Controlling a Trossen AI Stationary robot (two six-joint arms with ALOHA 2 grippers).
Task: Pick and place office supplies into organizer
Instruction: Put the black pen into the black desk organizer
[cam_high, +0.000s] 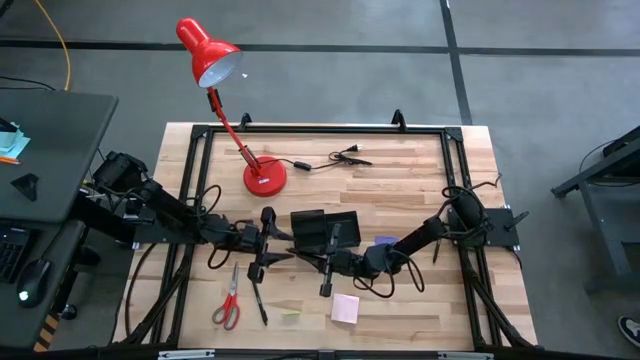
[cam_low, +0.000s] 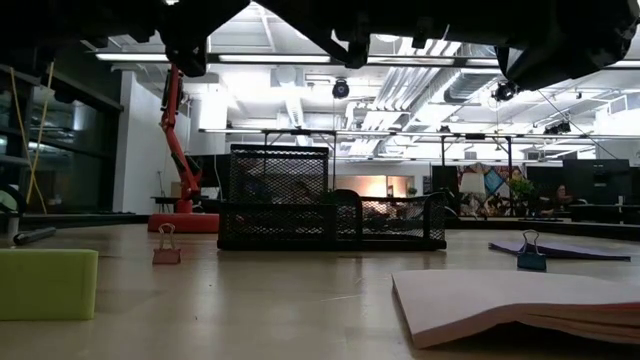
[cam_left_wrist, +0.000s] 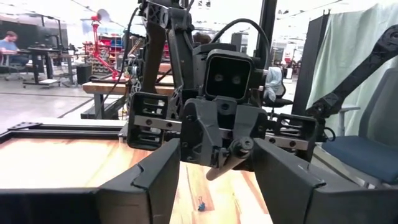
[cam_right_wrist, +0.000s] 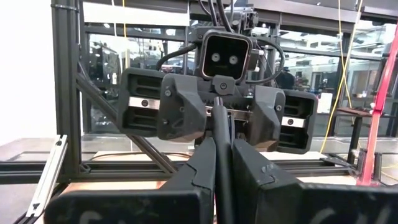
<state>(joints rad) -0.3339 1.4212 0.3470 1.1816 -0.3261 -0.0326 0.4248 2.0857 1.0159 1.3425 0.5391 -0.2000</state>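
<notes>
Above the table's middle, just in front of the black mesh organizer (cam_high: 318, 225) (cam_low: 325, 200), my two grippers face each other. My right gripper (cam_high: 308, 260) (cam_right_wrist: 224, 146) is shut on a thin black pen (cam_right_wrist: 218, 121). The pen's free end (cam_left_wrist: 212, 174) points into the gap of my left gripper (cam_high: 283, 248) (cam_left_wrist: 216, 180), whose fingers stand partly open on either side of it. Red-handled scissors (cam_high: 228, 302) and another black pen (cam_high: 259, 300) lie flat at the near left. The pink pad (cam_high: 345, 308) (cam_low: 520, 300) lies flat in front, and the purple pad (cam_high: 384, 242) lies to the organizer's right. My right gripper pinches the black pen between its two fingers (cam_right_wrist: 199, 168). The pen lies along the fingers and sticks out past their tips (cam_right_wrist: 217, 134) toward my left gripper. The fingers come about level from the table's right side, and the pen is lifted clear of the table.
A red desk lamp (cam_high: 262, 178) stands at the far left with its black cable and plug (cam_high: 345, 156) beside it. A yellow-green pad (cam_low: 45, 283), a red binder clip (cam_low: 166, 252) and a blue one (cam_low: 531, 258) lie near the front. A black frame (cam_high: 320, 128) rims the table.
</notes>
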